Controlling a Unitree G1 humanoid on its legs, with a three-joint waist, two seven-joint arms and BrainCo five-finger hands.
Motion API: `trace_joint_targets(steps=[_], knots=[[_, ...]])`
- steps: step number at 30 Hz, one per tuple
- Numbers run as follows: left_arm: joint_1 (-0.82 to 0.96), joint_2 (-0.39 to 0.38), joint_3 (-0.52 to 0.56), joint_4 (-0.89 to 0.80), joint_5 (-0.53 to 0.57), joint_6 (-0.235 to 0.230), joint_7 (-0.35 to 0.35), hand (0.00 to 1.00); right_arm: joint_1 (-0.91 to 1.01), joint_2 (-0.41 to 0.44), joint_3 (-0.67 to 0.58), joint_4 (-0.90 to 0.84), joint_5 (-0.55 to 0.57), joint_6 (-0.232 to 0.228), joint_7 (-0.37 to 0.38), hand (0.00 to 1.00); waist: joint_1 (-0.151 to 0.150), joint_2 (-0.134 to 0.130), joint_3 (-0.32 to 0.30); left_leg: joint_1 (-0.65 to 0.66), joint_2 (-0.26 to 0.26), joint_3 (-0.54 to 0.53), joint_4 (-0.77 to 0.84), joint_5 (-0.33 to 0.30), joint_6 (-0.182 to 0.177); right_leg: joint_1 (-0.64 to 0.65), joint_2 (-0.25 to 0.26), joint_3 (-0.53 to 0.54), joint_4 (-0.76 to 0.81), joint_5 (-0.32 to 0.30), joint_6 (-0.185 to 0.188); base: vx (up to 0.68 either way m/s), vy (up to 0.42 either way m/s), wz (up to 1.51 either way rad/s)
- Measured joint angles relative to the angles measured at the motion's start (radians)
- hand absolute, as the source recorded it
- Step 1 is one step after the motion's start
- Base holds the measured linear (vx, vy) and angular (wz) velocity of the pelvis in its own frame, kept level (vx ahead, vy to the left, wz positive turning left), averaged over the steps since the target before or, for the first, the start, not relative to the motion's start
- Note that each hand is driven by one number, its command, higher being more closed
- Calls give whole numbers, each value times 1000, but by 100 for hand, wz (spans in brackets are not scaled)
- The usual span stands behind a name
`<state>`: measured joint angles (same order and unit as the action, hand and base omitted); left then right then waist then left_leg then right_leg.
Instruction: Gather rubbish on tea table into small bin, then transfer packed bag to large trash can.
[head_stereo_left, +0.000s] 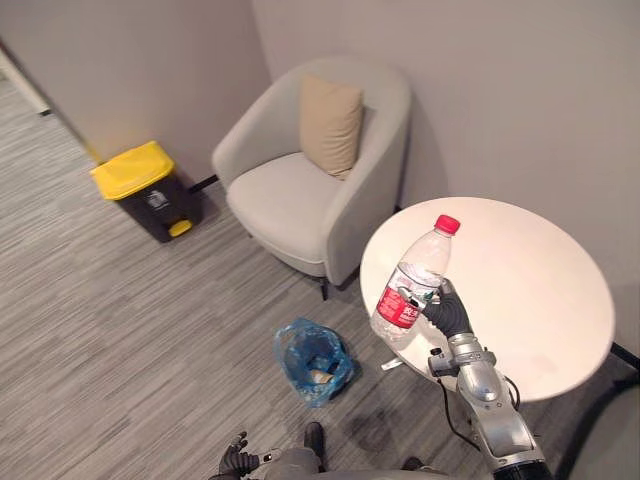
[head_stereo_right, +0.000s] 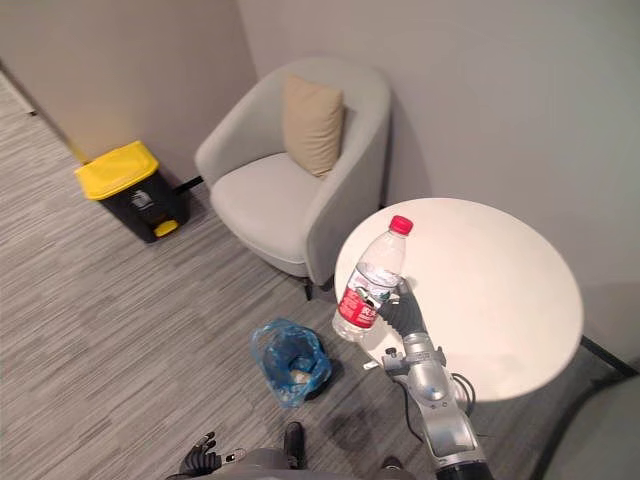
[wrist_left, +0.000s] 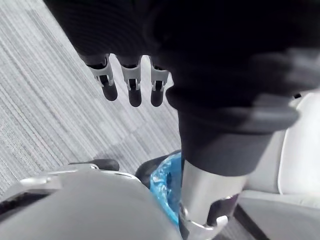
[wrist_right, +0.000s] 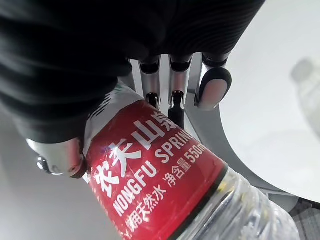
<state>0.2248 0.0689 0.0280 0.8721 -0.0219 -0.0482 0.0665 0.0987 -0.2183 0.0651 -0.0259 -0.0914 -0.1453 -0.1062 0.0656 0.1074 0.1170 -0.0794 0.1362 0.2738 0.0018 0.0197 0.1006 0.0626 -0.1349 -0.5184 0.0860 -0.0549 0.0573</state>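
Item: plastic water bottle, clear, red cap, red label band, apparently empty. Location: held in the right hand, whose fingers and thumb are clenched round the lower body at the label; it sits at the near left edge of the round white counter and looks raised off the surface, though contact at the base cannot be ruled out. Orientation: long axis near upright and leaning, cap uppermost and tipped toward the robot's right and the far side, base lowest and toward the left, out past the counter's rim. Left hand: low at the robot's side above the carpet, fingers straight and relaxed, holding nothing. Receptacle one: small bin lined with a blue bag, on the floor between the grey armchair and the counter, mouth open, a few scraps visible inside; well apart from the bottle and below it to the left. Receptacle two: large trash can, black with yellow lid, lid closed, by the wall beyond the armchair. Progress, as judged: gathering is partly done, some rubbish already bagged; this bottle is picked up but not yet dropped in. Remaining: carry it left and down over the bag, release, then close up the bag and take it to the yellow-lidded can.
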Motion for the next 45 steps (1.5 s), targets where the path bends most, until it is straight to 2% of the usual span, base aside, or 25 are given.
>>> trace_joint_targets(steps=[1,2,3,4,8,9,11,12,13,14,15,16,17,19,20,21,22,25,28,35,37,39,41,43,45], knots=[[-2,0,-1,0,5,0,0,0,-4,-5,-11,0,-3,0,-5,100,-1,0,0,-1,3,32,-2,0,0,1,-7,-13,3,-4,5,160,82,77],[-7,1,-4,0,19,0,1,0,-17,-11,-33,0,-20,1,-18,100,-4,0,0,-4,4,75,-4,46,-20,3,-26,-47,22,-15,19,122,75,65],[-7,1,-6,0,21,0,1,0,-20,-13,-43,0,-25,1,-24,100,-10,3,-2,-5,5,74,-5,81,-45,6,-28,-58,30,-23,28,161,99,83],[-9,9,-11,1,33,0,2,0,-25,-12,-64,2,-35,4,-29,100,-24,-3,0,-1,-4,54,-14,111,-112,13,-41,-81,48,-34,38,145,109,71],[-11,56,-23,-1,40,-1,2,0,-26,30,-50,5,-49,13,-42,100,-23,-63,5,9,-59,28,-37,111,-112,29,-88,-78,54,-45,55,112,111,36],[-11,59,-25,-2,46,-1,3,0,-26,46,-48,7,-63,19,-41,100,-24,-74,7,16,-74,28,-30,96,-96,32,-115,-73,83,-56,72,88,113,22],[-11,60,-25,-2,55,-1,3,0,-26,51,-46,13,-71,21,-40,100,-24,-79,12,26,-102,32,4,63,-86,30,-164,-54,149,-84,86,57,130,9],[-8,60,-26,-2,56,-2,3,0,-26,51,-44,14,-77,22,-40,100,-24,-89,19,23,-112,35,47,22,-76,15,-202,-36,219,-105,78,41,148,-3],[-8,59,-26,-2,55,-3,3,0,-27,51,-41,15,-79,22,-40,100,-26,-84,23,21,-120,33,78,-4,-72,-9,-230,-7,288,-115,66,2,166,-4],[-8,60,-28,-3,55,-4,4,0,-26,51,-32,15,-79,25,-40,100,-31,-83,25,10,-125,27,110,-32,-65,-61,-253,72,390,-112,26,-19,122,3],[-8,61,-29,-4,55,-4,4,0,-26,51,-25,15,-80,28,-40,100,-43,-82,25,3,-126,18,121,-43,-52,-104,-253,137,454,-103,-18,-26,117,22],[-9,63,-28,-9,55,-3,5,0,-24,52,-15,15,-81,29,-40,100,-60,-69,28,-1,-124,-5,120,-45,-51,-156,-228,235,510,-130,-54,-12,47,45],[-11,64,-29,-23,55,-4,6,0,-22,54,-10,15,-81,30,-36,100,-79,-76,36,-12,-120,-30,120,-44,-51,-176,-174,316,496,-176,-19,-21,15,63],[-29,87,-24,-33,53,-5,6,0,-20,51,-10,14,-82,34,-23,100,-92,-95,68,-27,-122,-78,111,-24,-67,-203,-58,442,364,-213,-4,-21,-44,63],[-30,90,-24,-36,52,-5,7,0,-20,51,-10,14,-82,35,-23,100,-91,-105,67,-30,-124,-84,110,-20,-72,-203,-41,455,325,-209,0,4,-88,65],[-33,95,-24,-35,53,-4,6,0,-17,50,-13,14,-82,35,-23,100,-100,-114,65,-38,-137,-112,114,-10,-86,-181,-20,481,275,-150,15,56,-87,76],[-35,85,-28,-36,53,-6,2,0,-9,39,-26,15,-82,39,-23,100,-104,-97,66,-33,-135,-136,112,0,-98,-158,-21,442,246,-139,27,92,-88,67],[-19,63,-21,-37,53,-6,0,0,-6,30,-28,14,-90,39,-19,100,-78,-68,62,-28,-118,-132,85,13,-100,-151,-1,439,212,-125,22,92,-69,7],[-8,62,-17,-35,56,-6,-1,0,6,34,-27,14,-105,40,4,100,-75,-71,63,-18,-107,-133,72,22,-101,-116,15,435,169,-106,24,109,-60,-2],[-12,65,-20,-35,73,-6,-3,0,16,20,10,23,-107,39,26,100,-77,-70,63,-14,-114,-137,68,22,-102,-91,12,423,137,-99,26,40,-3,5],[-37,72,-25,-34,73,-7,-2,0,-14,-25,49,45,-107,37,32,100,-77,-68,79,-92,-110,-148,135,20,-102,-144,11,408,171,-98,24,-83,6,28],[-116,72,-27,-36,71,-8,0,0,-112,-87,106,64,-108,38,45,100,-69,-48,163,-223,-91,-157,265,0,-108,-252,15,402,273,-111,15,-261,14,19],[-158,72,-28,-39,70,-8,1,0,-153,-108,143,66,-108,38,44,100,-56,-34,193,-303,-85,-158,331,-23,-99,-340,12,396,371,-140,11,-281,19,15],[-186,71,-26,-66,49,-10,4,0,-191,-113,191,62,-110,41,44,100,-46,-33,230,-388,-82,-141,402,-51,-86,-439,-8,389,495,-189,3,-333,-14,27],[-189,69,-27,-87,40,-14,4,0,-212,-114,217,49,-112,41,43,100,-48,-33,243,-424,-75,-104,400,-51,-87,-491,-27,391,525,-197,4,-221,-30,28]])
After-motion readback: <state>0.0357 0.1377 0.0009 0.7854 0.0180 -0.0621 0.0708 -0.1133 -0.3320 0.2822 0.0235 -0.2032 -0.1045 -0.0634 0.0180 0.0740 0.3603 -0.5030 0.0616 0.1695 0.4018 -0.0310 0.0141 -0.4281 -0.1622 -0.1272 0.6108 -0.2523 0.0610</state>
